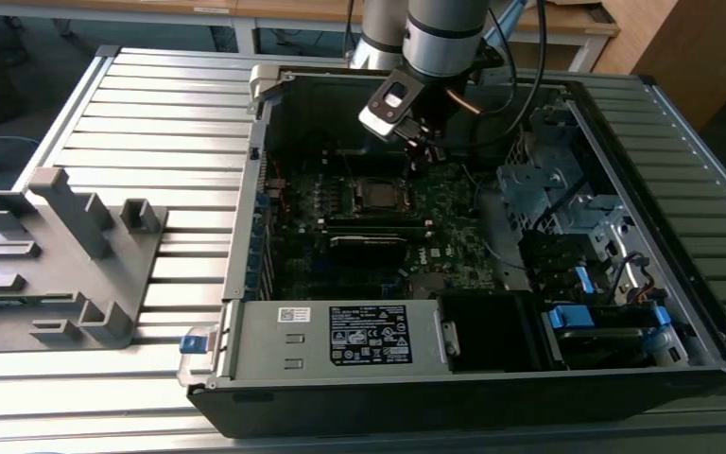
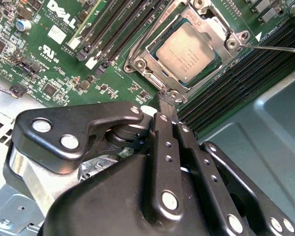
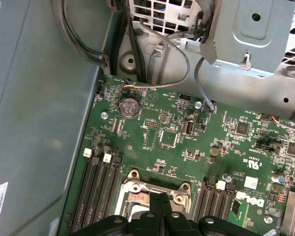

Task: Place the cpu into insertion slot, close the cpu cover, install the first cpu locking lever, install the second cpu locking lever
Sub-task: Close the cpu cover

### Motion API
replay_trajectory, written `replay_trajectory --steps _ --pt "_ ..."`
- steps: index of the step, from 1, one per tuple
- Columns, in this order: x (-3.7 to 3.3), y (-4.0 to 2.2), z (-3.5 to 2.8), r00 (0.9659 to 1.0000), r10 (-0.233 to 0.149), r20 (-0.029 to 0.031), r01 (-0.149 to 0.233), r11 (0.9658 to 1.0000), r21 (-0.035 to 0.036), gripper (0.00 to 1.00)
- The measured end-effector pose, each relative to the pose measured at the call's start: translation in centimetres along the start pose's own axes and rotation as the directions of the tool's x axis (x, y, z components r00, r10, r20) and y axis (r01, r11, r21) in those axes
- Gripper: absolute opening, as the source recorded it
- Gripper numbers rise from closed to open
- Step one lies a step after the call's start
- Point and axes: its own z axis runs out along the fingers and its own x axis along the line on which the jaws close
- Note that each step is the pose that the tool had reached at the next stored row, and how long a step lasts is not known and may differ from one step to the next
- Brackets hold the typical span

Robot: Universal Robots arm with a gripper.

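Silvery cpu (image 2: 187,51), framed by thin cover (image 2: 212,25), looks light and fragile, best edge-held; claw (image 2: 166,98) pressed together, empty, just beside.

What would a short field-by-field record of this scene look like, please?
setting: open computer case on a slatted table
cpu: seated in the insertion slot
cpu cover: down flat, framing the cpu
locking lever: one thin rod juts out beside the socket
gripper: shut, tips close to the cover's edge; contact unclear
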Motion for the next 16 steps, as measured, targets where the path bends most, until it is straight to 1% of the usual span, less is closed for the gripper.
replay_trajectory --steps 16 --pt "0.0 0.0 0.0 0.9999 -0.011 -0.0004 0.011 0.9999 0.0002 0.11"
